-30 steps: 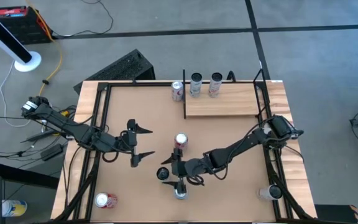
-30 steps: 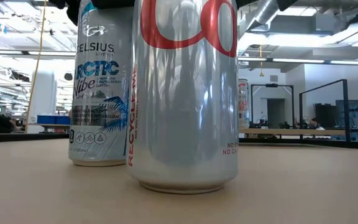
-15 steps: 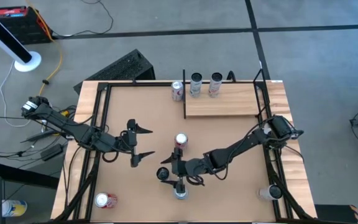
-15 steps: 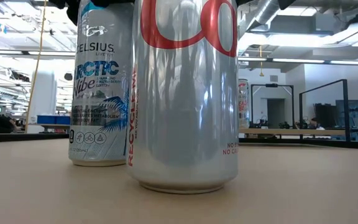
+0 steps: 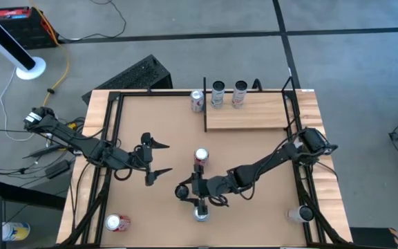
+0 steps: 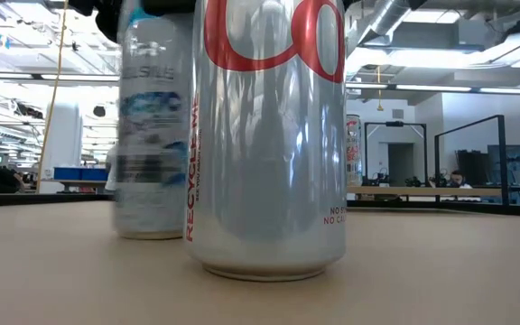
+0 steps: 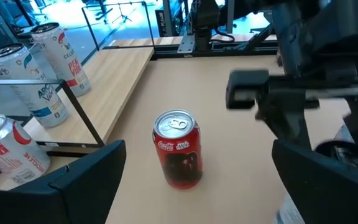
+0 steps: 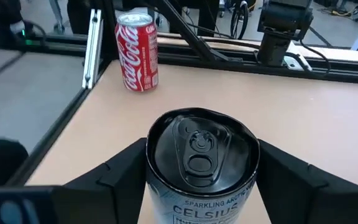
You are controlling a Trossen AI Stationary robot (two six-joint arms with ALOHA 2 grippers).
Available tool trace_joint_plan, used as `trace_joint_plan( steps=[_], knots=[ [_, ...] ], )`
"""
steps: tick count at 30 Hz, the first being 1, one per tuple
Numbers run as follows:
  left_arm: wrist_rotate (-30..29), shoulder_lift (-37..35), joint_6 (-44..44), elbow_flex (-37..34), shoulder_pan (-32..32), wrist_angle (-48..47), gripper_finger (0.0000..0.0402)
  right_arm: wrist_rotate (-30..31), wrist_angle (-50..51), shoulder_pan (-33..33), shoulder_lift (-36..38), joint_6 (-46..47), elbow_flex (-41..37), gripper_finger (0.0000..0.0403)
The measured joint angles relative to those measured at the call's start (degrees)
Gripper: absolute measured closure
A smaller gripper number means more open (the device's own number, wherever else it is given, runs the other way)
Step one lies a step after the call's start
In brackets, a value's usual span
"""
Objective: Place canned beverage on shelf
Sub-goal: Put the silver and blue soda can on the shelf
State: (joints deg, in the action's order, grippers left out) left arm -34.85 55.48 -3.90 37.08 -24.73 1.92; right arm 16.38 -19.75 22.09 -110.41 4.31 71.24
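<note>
A silver-blue Celsius can with a black lid [image 8: 201, 152] stands upright on the tan tabletop, and my right gripper [image 8: 202, 177] is shut on it; the high view shows them near the table's middle [image 5: 184, 191]. A red Coke can [image 5: 201, 156] stands just beyond it, and a silver can [image 5: 201, 214] stands near the front edge. The shelf [image 5: 249, 114], a pale plank, lies at the far right and carries two cans on its far edge. My left gripper [image 5: 159, 160] hovers open left of the red can, touching nothing. My right gripper pinches the Celsius can between its two fingers, one on each side of the upper wall [image 8: 149, 163], just below the lid. The fingers come nearly level from the table's right, tipped slightly down. The can stands upright with its base on the table [image 6: 152, 233].
A red-and-white can [image 5: 197, 101] stands on the tabletop just left of the shelf. One can lies at the front left corner [image 5: 117, 223] and another at the front right [image 5: 298, 215]. Black frame rails [image 5: 112, 138] run along the table's sides. Bare tabletop lies between the red can and the shelf.
My right gripper's fingers have closed in on the Celsius can and taken hold of it. The can, still upright on the table, has shifted a little toward the table's right and shows blurred in the low view.
</note>
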Motion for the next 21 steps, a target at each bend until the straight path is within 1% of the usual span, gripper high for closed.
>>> trace_joint_plan(
  steps=[2, 5, 10, 13, 16, 19, 21],
  knots=[
    [0.00, 0.00, -0.24, 0.00, 0.00, -0.04, 0.0013, -1.05, 2.54, 0.00, 2.52, -1.43, -0.06, 0.0129],
    [0.00, 0.00, -0.26, 0.00, 0.00, -0.05, 0.0013, -1.51, 7.24, -0.09, 8.76, -4.28, -0.06, 0.0129],
    [-0.02, 0.00, -0.23, 0.02, 0.02, -0.03, 0.0013, -1.51, 15.85, -0.74, 22.82, -10.27, -0.04, 0.0129],
    [0.00, 0.00, -0.22, 0.02, 0.02, 0.06, 0.0013, -1.49, 22.66, -2.95, 31.87, -12.25, 0.04, 0.0129],
    [-0.02, 0.01, -0.26, 0.02, 0.02, 0.16, 0.0013, -1.42, 29.66, -7.48, 39.66, -12.39, -0.67, 0.0129],
    [-0.04, 0.00, -0.24, 0.02, 0.02, 0.40, 0.0013, -1.83, 34.26, -14.05, 45.16, -12.62, -3.77, 0.0129],
    [-0.23, 0.00, -0.23, 0.02, 0.02, 0.43, 0.0013, -6.00, 34.14, -19.97, 47.97, -14.02, -7.14, 0.0129]
  ],
)
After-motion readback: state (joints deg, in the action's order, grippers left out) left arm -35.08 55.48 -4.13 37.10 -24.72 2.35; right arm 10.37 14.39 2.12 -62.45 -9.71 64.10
